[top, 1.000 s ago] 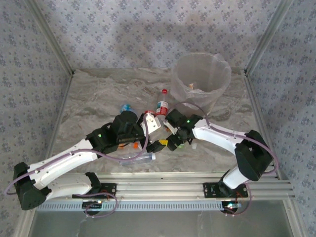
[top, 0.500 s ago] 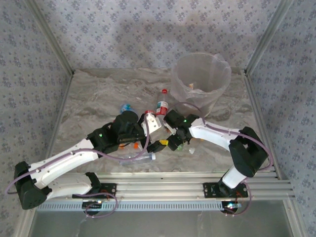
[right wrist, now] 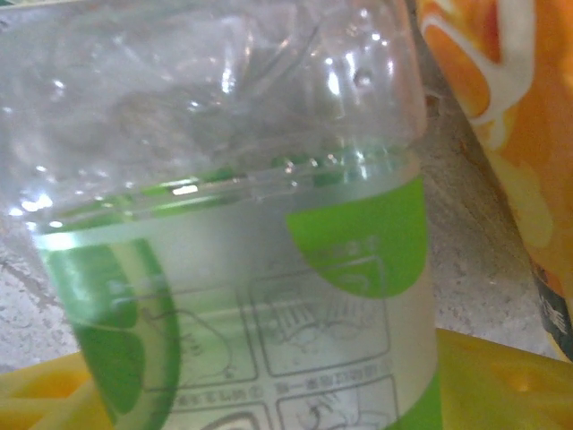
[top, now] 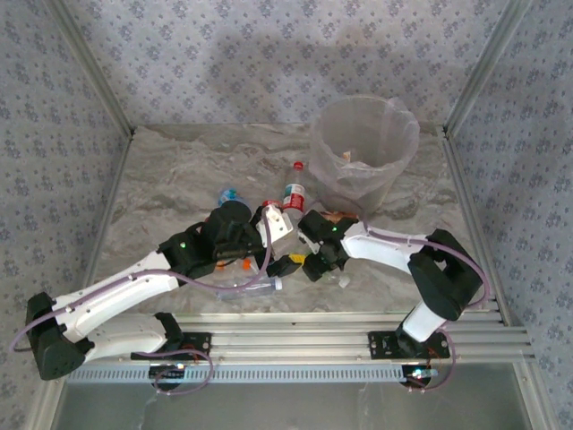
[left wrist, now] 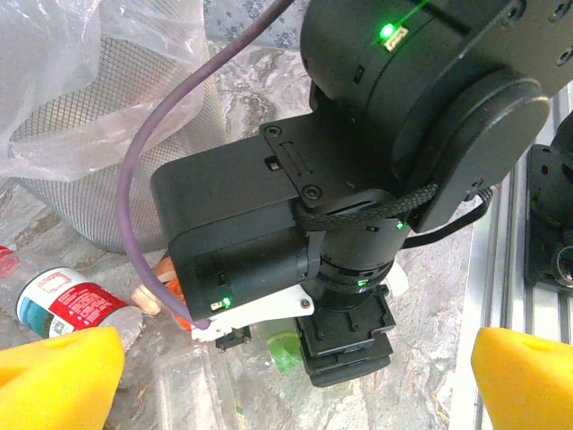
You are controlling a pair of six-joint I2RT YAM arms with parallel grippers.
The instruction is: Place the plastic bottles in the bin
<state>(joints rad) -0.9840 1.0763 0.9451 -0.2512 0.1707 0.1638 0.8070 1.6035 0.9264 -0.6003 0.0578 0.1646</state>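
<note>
Grasp step: clear green-labelled plastic bottle [right wrist: 242, 269], mid-table nr near edge, sits at right gripper [top: 315, 263] pads; can't tell if clamped. Left gripper [left wrist: 291, 376] spread wide, empty. Next you firm the grip, lift, carry to whitish translucent round bin [top: 360, 175], far-right corner.

The top external camera sits above and behind the arm bases. It looks down and forward across the whole grey marbled table [top: 179, 170] to its far edge, from well back. The left wrist camera faces the table's right edge, close behind the black wrist of the right arm [left wrist: 358, 179], with the yellow fingertips [left wrist: 58, 372] of the left gripper [left wrist: 291, 372] in its bottom corners. Both views take in that arm [top: 327, 228] and the round translucent whitish bin [top: 398, 166], whose wall [left wrist: 116, 179] stands at the table's far right. The right wrist camera is pressed up close against a clear plastic bottle with a green label [right wrist: 251, 296].
</note>
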